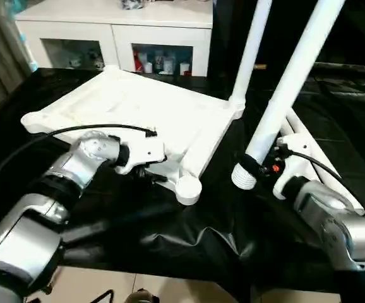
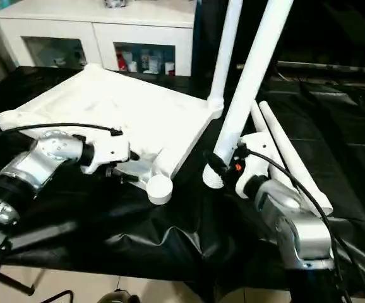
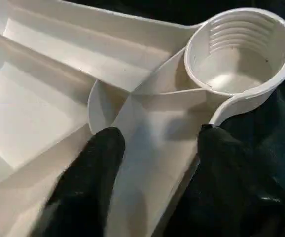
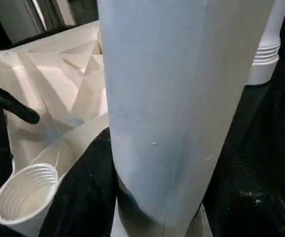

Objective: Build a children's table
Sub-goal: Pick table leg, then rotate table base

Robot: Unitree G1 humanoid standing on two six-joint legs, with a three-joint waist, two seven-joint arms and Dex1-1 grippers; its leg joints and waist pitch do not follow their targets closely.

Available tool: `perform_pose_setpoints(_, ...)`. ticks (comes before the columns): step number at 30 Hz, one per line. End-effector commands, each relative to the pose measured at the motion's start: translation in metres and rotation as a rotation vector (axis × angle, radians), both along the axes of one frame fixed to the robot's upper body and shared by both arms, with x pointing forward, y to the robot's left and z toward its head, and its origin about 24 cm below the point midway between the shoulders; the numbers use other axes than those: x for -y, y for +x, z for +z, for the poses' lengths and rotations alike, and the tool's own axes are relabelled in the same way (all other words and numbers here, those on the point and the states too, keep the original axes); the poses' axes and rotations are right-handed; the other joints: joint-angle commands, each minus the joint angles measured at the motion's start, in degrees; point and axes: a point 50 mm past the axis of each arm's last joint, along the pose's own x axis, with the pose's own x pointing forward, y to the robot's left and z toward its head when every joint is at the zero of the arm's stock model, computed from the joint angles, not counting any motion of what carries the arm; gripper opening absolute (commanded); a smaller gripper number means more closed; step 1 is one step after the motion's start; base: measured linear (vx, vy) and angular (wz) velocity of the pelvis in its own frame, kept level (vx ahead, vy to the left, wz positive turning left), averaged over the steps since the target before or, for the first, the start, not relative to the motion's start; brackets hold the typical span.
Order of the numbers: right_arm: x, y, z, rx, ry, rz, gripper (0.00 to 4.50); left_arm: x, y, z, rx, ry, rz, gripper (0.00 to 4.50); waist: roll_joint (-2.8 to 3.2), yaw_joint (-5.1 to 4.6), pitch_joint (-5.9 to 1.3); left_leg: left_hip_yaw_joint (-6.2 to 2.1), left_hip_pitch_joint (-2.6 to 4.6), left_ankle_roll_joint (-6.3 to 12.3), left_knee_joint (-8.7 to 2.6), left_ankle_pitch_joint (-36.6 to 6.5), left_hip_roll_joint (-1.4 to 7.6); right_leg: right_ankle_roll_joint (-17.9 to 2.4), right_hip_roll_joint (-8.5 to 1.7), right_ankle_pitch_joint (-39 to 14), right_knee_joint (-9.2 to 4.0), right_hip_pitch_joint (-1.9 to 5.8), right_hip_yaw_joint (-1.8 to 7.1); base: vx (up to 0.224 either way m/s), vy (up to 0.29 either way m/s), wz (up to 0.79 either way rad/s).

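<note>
The white tabletop (image 1: 138, 104) lies underside up on black cloth, tilted. My left gripper (image 3: 157, 133) straddles its near rim, one black finger (image 3: 93, 168) inside and one outside, still open, the inside finger clear of the wall, just short of the empty near corner socket (image 3: 238, 49). A white leg (image 1: 252, 44) stands in the far right corner socket (image 1: 236, 104). My right gripper (image 1: 258, 165) is shut on a second leg (image 1: 293, 76), held nearly upright, threaded end (image 1: 244, 177) down, right of the empty socket (image 1: 189, 189). Two more legs (image 1: 302, 142) lie on the cloth behind my right wrist.
A white cabinet (image 1: 113, 31) with glass doors stands behind the table. The black cloth (image 1: 189, 240) bunches in folds near the table's front edge, with pale floor below. A black cable (image 1: 75, 131) arcs over my left forearm.
</note>
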Motion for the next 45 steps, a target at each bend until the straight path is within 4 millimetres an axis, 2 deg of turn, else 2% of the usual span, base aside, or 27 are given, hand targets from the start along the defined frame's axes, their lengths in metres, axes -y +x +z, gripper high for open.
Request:
perform_pose_setpoints(1,0.001,-0.001,0.007,0.024,-0.016,0.009,1.87,-0.002,-0.002,-0.008,-0.041,0.045,-0.014,2.39,-0.44,-0.21,-3.97,-1.55,1.6,-1.64,-4.32,-17.4,3.16,-7.6,-5.87,-22.6,-5.36,2.25,3.08,0.0,0.0,0.0)
perform_pose_setpoints(3,0.002,0.0,0.008,0.022,-0.023,0.013,1.87,-0.004,-0.002,-0.008,-0.043,0.056,-0.026,2.18,-0.36,-0.12,-3.96,-1.59,1.66,-1.35,-4.26,-17.0,3.16,-6.8,-6.05,-24.8,-5.51,2.19,3.11,0.0,0.0,0.0)
perform_pose_setpoints(4,0.003,0.001,0.009,0.022,-0.025,0.014,1.87,-0.005,-0.002,-0.008,-0.045,0.052,-0.027,2.15,-0.69,-0.22,-3.82,-1.57,1.61,-1.21,-4.32,-17.1,3.16,-6.1,-6.04,-26.1,-5.75,2.13,3.1,0.0,0.0,0.0)
perform_pose_setpoints(5,0.003,0.001,0.009,0.022,-0.025,0.015,1.87,-0.005,-0.002,-0.007,-0.046,0.047,-0.028,2.07,-0.45,-0.1,-3.98,-1.63,1.72,-1.16,-4.3,-16.8,3.21,-5.8,-6.11,-26.5,-5.69,2.07,3.1,0.0,0.0,0.0)
perform_pose_setpoints(6,0.004,0.002,0.01,0.022,-0.027,0.015,1.87,-0.006,-0.002,-0.005,-0.055,0.033,-0.032,1.92,-0.82,-0.17,-3.97,-1.61,1.64,-1.12,-4.34,-16.6,3.27,-5.9,-6.13,-26.2,-5.7,2.08,3.1,0.0,0.0,0.0)
perform_pose_setpoints(8,0.006,0.004,0.011,0.024,-0.031,0.02,1.87,-0.007,-0.002,-0.001,-0.053,0.02,-0.052,1.73,-0.72,-0.14,-3.95,-1.7,1.6,-1.07,-4.4,-16.0,3.45,-6.7,-6.19,-24.5,-5.4,2.04,3.12,0.0,0.0,0.0)
perform_pose_setpoints(9,0.006,0.004,0.012,0.024,-0.032,0.021,1.87,-0.007,-0.002,0.0,-0.056,0.02,-0.056,1.7,-1.06,-0.19,-3.95,-1.63,1.55,-0.95,-4.43,-15.9,3.44,-6.8,-6.13,-24.0,-5.38,2.09,3.1,0.0,0.0,0.0)
perform_pose_setpoints(10,0.007,0.004,0.012,0.023,-0.033,0.021,1.87,-0.008,-0.002,0.0,-0.057,0.021,-0.059,1.6,-0.86,-0.12,-4.01,-1.61,1.5,-0.94,-4.36,-15.6,3.46,-7.2,-6.24,-23.0,-5.13,2.12,3.14,0.0,0.0,0.0)
perform_pose_setpoints(11,0.007,0.005,0.011,0.022,-0.036,0.026,1.87,-0.009,-0.002,0.0,-0.04,0.035,-0.062,1.45,-1.21,-0.08,-4.04,-1.56,1.38,-0.72,-4.31,-14.7,3.42,-7.5,-6.23,-21.8,-4.9,2.22,3.17,0.0,0.0,0.0)
perform_pose_setpoints(12,0.007,0.005,0.011,0.022,-0.036,0.026,1.87,-0.009,-0.002,0.0,-0.04,0.035,-0.062,1.33,-1.06,-0.04,-4.06,-1.55,1.4,-0.67,-4.33,-14.5,3.45,-7.6,-6.2,-21.4,-4.85,2.17,3.16,0.0,0.0,0.0)
perform_pose_setpoints(13,0.006,0.005,0.011,0.022,-0.036,0.029,1.87,-0.009,-0.002,-0.002,-0.03,0.042,-0.058,1.33,-1.34,-0.11,-4.12,-1.46,1.33,-0.49,-4.31,-14.1,3.44,-7.7,-6.15,-20.4,-4.78,2.22,3.14,0.0,0.0,0.0)
perform_pose_setpoints(16,0.002,0.008,0.012,0.022,-0.031,0.043,1.87,-0.005,-0.002,-0.011,-0.012,0.077,-0.056,1.01,-1.23,-0.09,-4.12,-1.36,1.31,-0.23,-4.21,-13.2,3.41,-8.1,-6.11,-18.8,-4.6,2.25,3.14,0.0,0.0,0.0)
perform_pose_setpoints(17,0.002,0.008,0.012,0.022,-0.031,0.043,1.87,-0.005,-0.002,-0.011,-0.012,0.077,-0.056,0.9,-1.39,-0.17,-4.09,-1.37,1.3,-0.1,-4.2,-13.1,3.34,-8.0,-6.05,-18.8,-4.61,2.31,3.13,0.0,0.0,0.0)
perform_pose_setpoints(21,-0.002,0.007,0.012,0.02,-0.031,0.066,1.87,-0.001,-0.005,-0.022,-0.046,0.109,-0.074,0.7,-1.26,-0.05,-3.91,-1.32,1.51,-0.19,-4.22,-14.2,3.35,-7.5,-6.2,-21.6,-5.08,2.15,3.16,0.0,0.0,0.0)
perform_pose_setpoints(27,0.0,0.006,0.011,0.018,-0.034,0.069,1.87,-0.008,-0.006,-0.024,-0.048,0.193,-0.1,0.38,-1.16,-0.06,-3.82,-1.55,1.44,-0.52,-4.38,-15.5,3.24,-5.9,-6.25,-25.5,-5.58,2.21,3.12,0.0,0.0,0.0)
perform_pose_setpoints(30,0.001,0.007,0.011,0.018,-0.037,0.068,1.87,-0.01,-0.007,-0.024,-0.068,0.224,-0.132,0.24,-1.21,-0.11,-3.9,-1.6,1.41,-0.52,-4.39,-15.2,3.3,-5.9,-6.3,-25.3,-5.54,2.24,3.1,0.0,0.0,0.0)
perform_pose_setpoints(33,0.0,0.009,0.011,0.02,-0.042,0.078,1.87,-0.01,-0.01,-0.025,-0.161,0.221,-0.15,0.17,-1.18,-0.15,-4.0,-1.6,1.39,-0.39,-4.36,-14.6,3.35,-6.8,-6.33,-23.4,-5.3,2.22,3.1,0.0,0.0,0.0)
perform_pose_setpoints(35,-0.001,0.01,0.011,0.02,-0.044,0.086,1.87,-0.008,-0.013,-0.026,-0.245,0.191,-0.152,0.14,-1.23,-0.29,-4.1,-1.41,1.3,-0.23,-4.28,-13.4,3.33,-8.7,-6.31,-19.7,-4.79,2.42,3.12,0.0,0.0,0.0)
perform_pose_setpoints(40,0.0,0.014,0.012,0.022,-0.059,0.104,1.87,0.0,-0.013,-0.026,-0.41,0.156,-0.106,0.02,-1.09,-0.1,-4.35,-1.17,1.27,0.61,-4.0,-11.6,3.37,-11.6,-6.23,-14.3,-4.09,2.67,3.1,0.0,0.0,0.0)
perform_pose_setpoints(44,0.001,0.017,0.015,0.028,-0.063,0.104,1.87,0.007,-0.007,-0.026,-0.438,0.089,0.028,0.0,-1.22,0.12,-4.12,-1.05,1.55,0.67,-3.85,-13.0,3.22,-11.4,-6.33,-17.7,-4.62,2.7,3.09,0.0,0.0,0.0)
perform_pose_setpoints(45,0.002,0.018,0.017,0.034,-0.064,0.103,1.87,0.012,-0.002,-0.026,-0.456,0.011,0.14,0.0,-1.27,0.11,-4.01,-1.08,1.61,0.68,-3.83,-13.5,3.17,-11.0,-6.37,-19.9,-4.92,2.7,3.04,0.0,0.0,0.0)
